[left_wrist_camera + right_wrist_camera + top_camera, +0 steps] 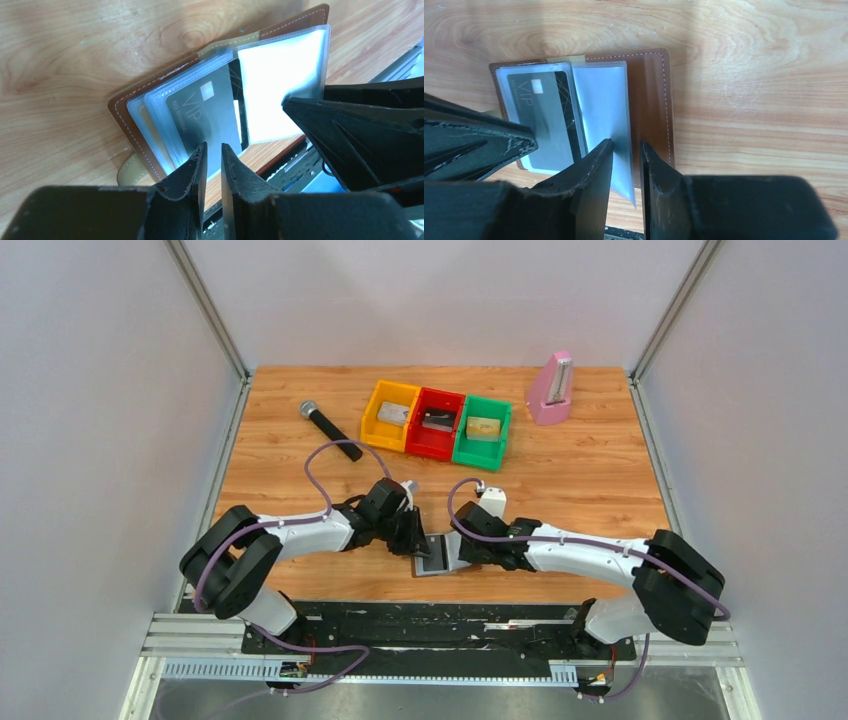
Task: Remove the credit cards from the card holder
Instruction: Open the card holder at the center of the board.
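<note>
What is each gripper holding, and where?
Unclear: left gripper straddles an edge of the VIP card, right gripper an edge of the empty sleeve; jaws gapped.

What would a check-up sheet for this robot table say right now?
Surface: wooden table, grain showing.
Job's things: card holder lies open between the arms; dark VIP card inside it.
Clutter: yellow bin, red bin, green bin, each holding something; microphone; pink metronome.
Grippers: left gripper narrowly apart at the card's edge; right gripper astride a clear sleeve; grip unclear for both.
Cables: purple cables loop above both arms.
Surroundings: grey walls; nothing else seen.
</note>
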Controlling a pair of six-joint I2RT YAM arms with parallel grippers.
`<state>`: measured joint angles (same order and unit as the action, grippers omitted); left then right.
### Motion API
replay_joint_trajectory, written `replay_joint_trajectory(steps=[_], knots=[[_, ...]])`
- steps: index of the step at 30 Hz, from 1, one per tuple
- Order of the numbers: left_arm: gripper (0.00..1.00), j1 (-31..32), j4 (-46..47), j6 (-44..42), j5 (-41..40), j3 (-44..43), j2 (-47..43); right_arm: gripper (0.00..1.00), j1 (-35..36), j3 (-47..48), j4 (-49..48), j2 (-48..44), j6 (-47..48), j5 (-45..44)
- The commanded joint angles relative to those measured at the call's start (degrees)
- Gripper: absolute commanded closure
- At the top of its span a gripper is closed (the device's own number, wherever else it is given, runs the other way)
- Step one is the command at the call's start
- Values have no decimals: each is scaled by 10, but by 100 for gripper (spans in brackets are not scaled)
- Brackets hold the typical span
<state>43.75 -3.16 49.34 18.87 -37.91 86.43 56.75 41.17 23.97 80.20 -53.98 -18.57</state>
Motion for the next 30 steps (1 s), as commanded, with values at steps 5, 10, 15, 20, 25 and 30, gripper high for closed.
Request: replay_joint_trajectory(steps=[5, 10, 15, 20, 25, 30], knots=[[76, -2, 58, -17, 0, 9, 11, 71, -5, 58, 48, -71, 6, 34], [76, -2, 62, -17, 2, 14, 11, 74, -3, 97, 37, -102, 9, 78], [76, -2, 67, -16, 1, 17, 10, 78, -2, 88, -44, -91, 9, 131], [76, -1, 67, -13, 3, 19, 6, 81, -2, 92, -63, -31, 0, 143], [76, -2, 40, -15, -26, 24, -22, 81, -6, 87, -73, 23, -2, 132], [76, -2, 2, -24, -50, 33, -50, 80, -22, 53, -83, 30, -2, 130]])
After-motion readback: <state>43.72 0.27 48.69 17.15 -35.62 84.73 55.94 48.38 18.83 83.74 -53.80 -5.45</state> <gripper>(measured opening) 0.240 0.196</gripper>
